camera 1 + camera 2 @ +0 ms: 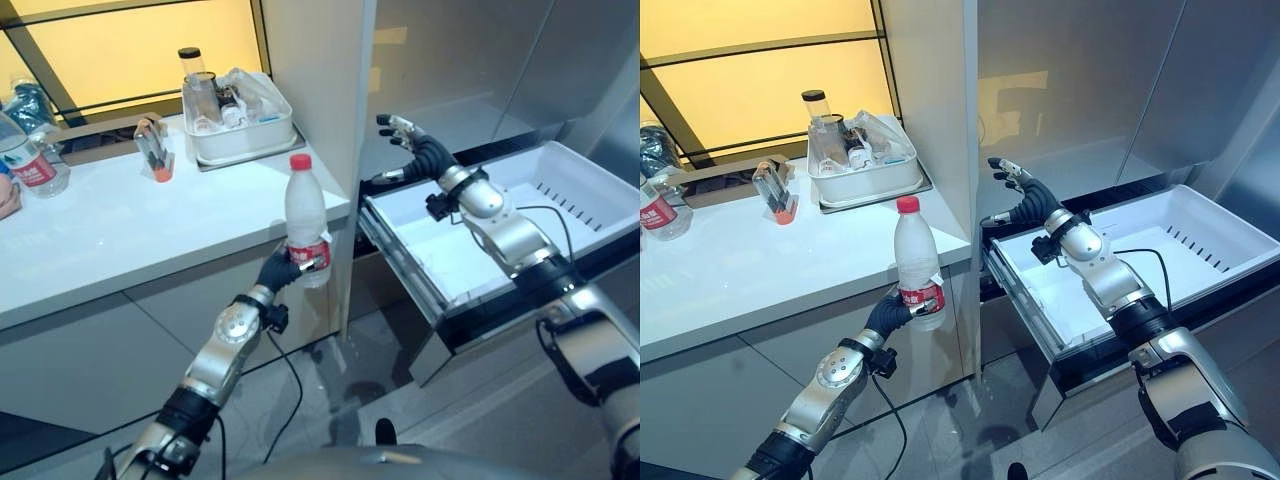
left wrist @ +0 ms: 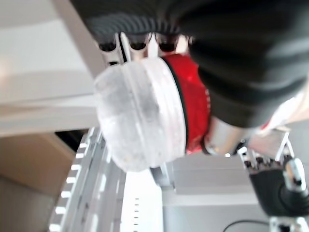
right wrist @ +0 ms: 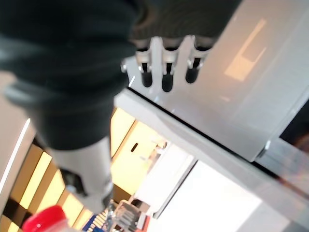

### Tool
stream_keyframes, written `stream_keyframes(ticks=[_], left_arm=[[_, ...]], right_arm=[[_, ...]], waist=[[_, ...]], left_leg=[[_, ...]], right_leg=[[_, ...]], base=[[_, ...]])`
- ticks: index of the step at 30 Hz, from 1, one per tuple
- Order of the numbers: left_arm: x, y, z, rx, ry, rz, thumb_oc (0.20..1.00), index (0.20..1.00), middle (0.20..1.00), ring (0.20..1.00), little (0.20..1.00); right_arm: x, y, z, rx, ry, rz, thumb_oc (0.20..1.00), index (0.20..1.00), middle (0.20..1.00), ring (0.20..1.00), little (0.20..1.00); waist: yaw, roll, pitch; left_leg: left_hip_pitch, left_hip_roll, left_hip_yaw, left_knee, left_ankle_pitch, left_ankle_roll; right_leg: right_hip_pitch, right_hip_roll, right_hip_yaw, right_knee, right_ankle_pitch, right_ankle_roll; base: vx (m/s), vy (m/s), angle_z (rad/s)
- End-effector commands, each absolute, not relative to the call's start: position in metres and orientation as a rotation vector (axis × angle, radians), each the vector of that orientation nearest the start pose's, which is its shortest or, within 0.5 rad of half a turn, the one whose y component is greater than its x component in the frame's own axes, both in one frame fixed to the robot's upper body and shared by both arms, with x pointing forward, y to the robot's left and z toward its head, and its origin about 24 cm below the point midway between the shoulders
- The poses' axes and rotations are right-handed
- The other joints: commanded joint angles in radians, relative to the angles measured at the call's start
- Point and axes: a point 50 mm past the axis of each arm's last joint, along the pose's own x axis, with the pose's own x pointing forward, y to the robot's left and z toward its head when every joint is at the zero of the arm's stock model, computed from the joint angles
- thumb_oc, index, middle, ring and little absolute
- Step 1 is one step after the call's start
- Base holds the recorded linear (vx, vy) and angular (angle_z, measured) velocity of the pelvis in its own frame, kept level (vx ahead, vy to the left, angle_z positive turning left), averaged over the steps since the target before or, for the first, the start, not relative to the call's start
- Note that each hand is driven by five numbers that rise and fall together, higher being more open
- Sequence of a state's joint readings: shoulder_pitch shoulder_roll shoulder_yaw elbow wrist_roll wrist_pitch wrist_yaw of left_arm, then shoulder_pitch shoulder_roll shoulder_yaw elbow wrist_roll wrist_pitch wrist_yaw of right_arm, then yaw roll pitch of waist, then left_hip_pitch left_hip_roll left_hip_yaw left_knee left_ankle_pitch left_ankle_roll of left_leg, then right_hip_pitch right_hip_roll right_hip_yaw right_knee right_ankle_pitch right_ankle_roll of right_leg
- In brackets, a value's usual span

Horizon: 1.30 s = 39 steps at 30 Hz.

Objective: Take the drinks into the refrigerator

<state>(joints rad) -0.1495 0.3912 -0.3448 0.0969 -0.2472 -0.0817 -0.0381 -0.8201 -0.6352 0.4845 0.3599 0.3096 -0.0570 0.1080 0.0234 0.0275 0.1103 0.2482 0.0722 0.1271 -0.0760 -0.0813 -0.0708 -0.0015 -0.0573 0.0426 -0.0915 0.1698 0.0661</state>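
Observation:
A clear water bottle (image 1: 305, 222) with a red cap and red label stands upright in the air just off the front corner of the white counter (image 1: 120, 240). My left hand (image 1: 281, 268) is shut on the bottle's lower part, near the label; the left wrist view shows the bottle's base (image 2: 140, 121) past my fingers. The refrigerator's white drawer (image 1: 600, 205) is pulled out to the right of the bottle. My right hand (image 1: 412, 143) hovers open above the drawer's far left corner, fingers spread, holding nothing.
On the counter stand a white tub (image 1: 240, 135) of jars and bags, a small clear holder (image 1: 153, 147), and another red-labelled bottle (image 1: 30, 160) at the far left. A white pillar (image 1: 310, 100) rises between the counter and the grey refrigerator front (image 1: 470, 70).

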Motion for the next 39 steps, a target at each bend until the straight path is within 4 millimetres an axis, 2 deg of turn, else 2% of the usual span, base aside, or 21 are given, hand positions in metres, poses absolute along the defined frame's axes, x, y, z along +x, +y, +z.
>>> stream_keyframes(ticks=[1, 12, 19, 23, 24, 27, 30, 34, 35, 39], left_arm=[[0.279, 0.122, 0.139, 0.266, -0.503, -0.419, 0.200, 0.200, 0.200, 0.200, 0.200], [0.291, 0.116, 0.145, 0.476, -0.566, -0.368, 0.200, 0.200, 0.200, 0.200, 0.200], [0.302, 0.117, 0.152, 0.484, -0.594, -0.299, 0.200, 0.200, 0.200, 0.200, 0.200], [0.303, 0.115, 0.158, 0.404, -0.614, -0.274, 0.200, 0.200, 0.200, 0.200, 0.200], [0.303, 0.113, 0.161, 0.363, -0.626, -0.273, 0.200, 0.200, 0.200, 0.200, 0.200], [0.303, 0.110, 0.163, 0.309, -0.622, -0.291, 0.200, 0.200, 0.200, 0.200, 0.200], [0.301, 0.109, 0.168, 0.224, -0.629, -0.303, 0.200, 0.200, 0.200, 0.200, 0.200], [0.305, 0.103, 0.163, 0.063, -0.567, -0.320, 0.200, 0.200, 0.200, 0.200, 0.200], [0.306, 0.101, 0.168, 0.029, -0.579, -0.316, 0.200, 0.200, 0.200, 0.200, 0.200], [0.308, 0.100, 0.173, -0.007, -0.584, -0.317, 0.200, 0.200, 0.200, 0.200, 0.200]], right_arm=[[0.377, -0.137, 0.235, -0.510, -0.403, 0.437, 1.000, 1.000, 1.000, 1.000, 1.000], [0.380, -0.110, 0.241, -0.435, -0.354, 0.591, 1.000, 1.000, 1.000, 1.000, 1.000], [0.378, -0.093, 0.243, -0.443, -0.404, 0.594, 1.000, 1.000, 1.000, 1.000, 1.000], [0.383, -0.087, 0.230, -0.513, -0.381, 0.561, 1.000, 1.000, 1.000, 1.000, 1.000], [0.386, -0.089, 0.220, -0.498, -0.345, 0.546, 1.000, 1.000, 1.000, 1.000, 1.000], [0.386, -0.086, 0.212, -0.478, -0.329, 0.556, 1.000, 1.000, 1.000, 1.000, 1.000], [0.381, -0.083, 0.196, -0.391, -0.299, 0.588, 1.000, 1.000, 1.000, 1.000, 1.000], [0.371, -0.074, 0.181, -0.369, -0.280, 0.653, 1.000, 1.000, 1.000, 1.000, 1.000], [0.368, -0.074, 0.174, -0.333, -0.271, 0.651, 1.000, 1.000, 1.000, 1.000, 1.000], [0.362, -0.074, 0.164, -0.278, -0.264, 0.645, 1.000, 1.000, 1.000, 1.000, 1.000]], waist=[[0.040, -0.037, -0.048], [0.029, -0.033, -0.057], [0.021, -0.026, -0.062], [0.022, -0.025, -0.061], [0.024, -0.024, -0.060], [0.026, -0.022, -0.060], [0.031, -0.022, -0.060], [0.030, -0.017, -0.059], [0.031, -0.015, -0.058], [0.032, -0.013, -0.058]], left_leg=[[-0.094, -0.059, -0.030, 0.032, 0.016, 0.056], [-0.083, -0.057, -0.024, 0.026, 0.015, 0.050], [-0.072, -0.053, -0.022, 0.020, 0.007, 0.048], [-0.078, -0.052, -0.021, 0.023, 0.016, 0.049], [-0.078, -0.052, -0.023, 0.023, 0.016, 0.049], [-0.079, -0.053, -0.026, 0.023, 0.017, 0.050], [-0.080, -0.054, -0.030, 0.024, 0.017, 0.051], [-0.070, -0.053, -0.035, 0.020, 0.009, 0.053], [-0.070, -0.053, -0.036, 0.020, 0.009, 0.053], [-0.072, -0.053, -0.041, 0.021, 0.010, 0.055]], right_leg=[[0.080, -0.013, -0.054, 0.088, -0.129, 0.032], [0.086, -0.011, -0.056, 0.092, -0.136, 0.032], [0.093, -0.010, -0.059, 0.093, -0.147, 0.035], [0.085, -0.012, -0.058, 0.099, -0.140, 0.031], [0.086, -0.013, -0.059, 0.101, -0.140, 0.031], [0.087, -0.013, -0.061, 0.101, -0.141, 0.029], [0.087, -0.014, -0.065, 0.103, -0.143, 0.028], [0.099, -0.015, -0.070, 0.105, -0.154, 0.029], [0.099, -0.015, -0.072, 0.105, -0.155, 0.029], [0.100, -0.015, -0.075, 0.108, -0.157, 0.029]], base=[[0.00, 0.000, 0.00], [0.00, 0.000, 0.00], [0.01, 0.000, 0.00], [-0.01, -0.002, 0.00], [0.00, 0.000, 0.00], [0.00, 0.000, 0.00], [0.00, 0.000, 0.00], [0.02, 0.005, 0.01], [0.00, 0.000, 0.00], [-0.01, 0.002, 0.04]])
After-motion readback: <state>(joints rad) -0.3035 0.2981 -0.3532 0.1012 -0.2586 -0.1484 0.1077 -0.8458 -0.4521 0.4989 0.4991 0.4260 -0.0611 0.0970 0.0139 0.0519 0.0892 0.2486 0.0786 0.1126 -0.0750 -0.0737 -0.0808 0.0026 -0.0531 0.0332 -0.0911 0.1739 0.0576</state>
